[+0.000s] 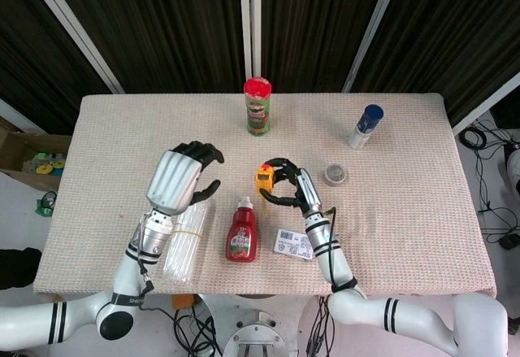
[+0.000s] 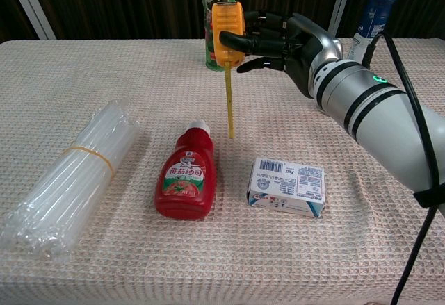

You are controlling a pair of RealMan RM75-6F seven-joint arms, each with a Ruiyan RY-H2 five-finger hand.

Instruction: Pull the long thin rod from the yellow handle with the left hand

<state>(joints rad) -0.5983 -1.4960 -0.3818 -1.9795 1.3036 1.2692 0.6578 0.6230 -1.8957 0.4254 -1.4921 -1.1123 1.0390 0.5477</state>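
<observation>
Rod (image 2: 229, 105) vertical, tip down

A robot test lab, staged rather than lived in: a table (image 1: 406, 211) under a beige woven cloth stands before dark curtains (image 1: 162, 23) with white rails, cables (image 1: 487, 170) trail on the bare floor, and a cardboard box (image 1: 24, 158) of oddments sits alongside.

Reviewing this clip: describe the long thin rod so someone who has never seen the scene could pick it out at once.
Start at the red ketchup bottle lying mid-table. Just behind it, the right hand holds a yellow handle in the air. The rod hangs straight down from that handle: a thin yellow stick, not resting on the table.
</observation>
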